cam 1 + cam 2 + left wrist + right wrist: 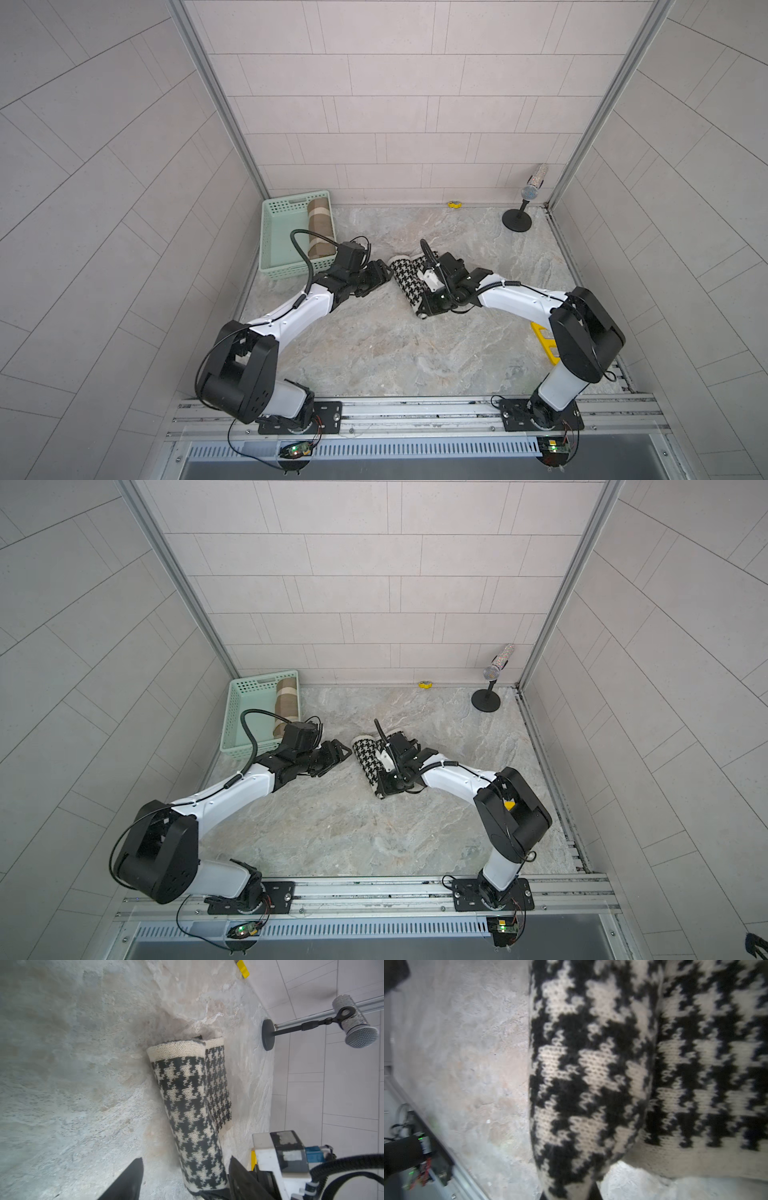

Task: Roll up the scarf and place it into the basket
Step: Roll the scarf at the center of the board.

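Observation:
The scarf (pixel 405 277) (pixel 368 759) is a black-and-white houndstooth knit, rolled into a tube on the marble table, with a short flat tail (pixel 218 1084) lying beside the roll. My left gripper (pixel 384 270) (pixel 343 752) (pixel 186 1159) is open, just to the left of the roll, with nothing between its fingers. At the roll's near end, my right gripper (pixel 426 308) (pixel 384 789) (pixel 569 1194) is shut on the scarf (pixel 583 1068). The mint-green basket (pixel 270 232) (pixel 237 712) stands at the back left and holds a brown-and-beige roll (pixel 320 226).
A microphone on a black stand (pixel 524 198) (pixel 351 1022) stands in the back right corner. A small yellow piece (pixel 455 204) lies by the back wall. A yellow frame (pixel 544 338) lies under the right arm. Tiled walls close in three sides.

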### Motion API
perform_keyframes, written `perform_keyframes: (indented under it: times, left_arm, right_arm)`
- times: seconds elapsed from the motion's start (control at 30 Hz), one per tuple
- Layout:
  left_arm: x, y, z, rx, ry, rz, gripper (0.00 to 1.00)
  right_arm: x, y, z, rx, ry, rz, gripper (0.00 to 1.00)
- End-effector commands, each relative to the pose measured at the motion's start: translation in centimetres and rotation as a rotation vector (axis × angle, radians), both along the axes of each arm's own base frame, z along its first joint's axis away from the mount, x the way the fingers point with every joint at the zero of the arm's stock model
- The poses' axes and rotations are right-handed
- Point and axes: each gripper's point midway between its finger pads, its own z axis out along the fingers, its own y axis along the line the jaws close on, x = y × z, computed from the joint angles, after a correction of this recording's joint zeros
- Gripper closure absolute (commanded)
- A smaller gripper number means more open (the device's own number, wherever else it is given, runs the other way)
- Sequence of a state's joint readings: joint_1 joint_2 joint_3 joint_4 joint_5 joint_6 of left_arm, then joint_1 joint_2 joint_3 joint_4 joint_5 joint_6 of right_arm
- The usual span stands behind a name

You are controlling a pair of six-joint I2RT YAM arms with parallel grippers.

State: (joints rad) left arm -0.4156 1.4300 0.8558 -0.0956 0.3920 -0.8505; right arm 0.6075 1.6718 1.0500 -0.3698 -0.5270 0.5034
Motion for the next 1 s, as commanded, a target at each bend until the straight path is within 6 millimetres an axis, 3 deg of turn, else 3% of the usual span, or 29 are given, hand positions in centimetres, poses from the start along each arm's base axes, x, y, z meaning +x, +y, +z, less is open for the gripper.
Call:
perform_keyframes:
  times: [0.0,0.17,0.37,0.5,0.77,0.97]
  left_arm:
    - [-0.8,-0.5,-1.3,0.044,0.011,-0.058,0.3]
    - [0.5,-2.4,-1.8,0.031,-0.016,-0.12,0.32]
    - [2.6,-5.2,-0.5,0.007,-0.076,-0.185,0.61]
    - [3.7,-7.1,0.0,-0.005,-0.101,-0.209,0.7]
    - [6.8,-9.1,-4.0,0.029,-0.074,-0.25,0.79]
    - [8.3,-9.1,-6.9,0.059,-0.044,-0.214,0.84]
  right_arm:
    - [-1.1,1.9,2.3,0.222,0.122,0.039,0.95]
    - [-0.3,0.6,1.9,0.258,0.161,0.003,0.93]
    - [1.1,-0.9,0.5,0.364,0.239,-0.083,0.9]
    - [1.6,-1.7,-0.8,0.377,0.271,-0.116,0.88]
    - [2.4,-2.2,-1.6,0.391,0.279,-0.154,0.82]
    - [2.8,-2.6,-1.1,0.378,0.242,-0.172,0.74]
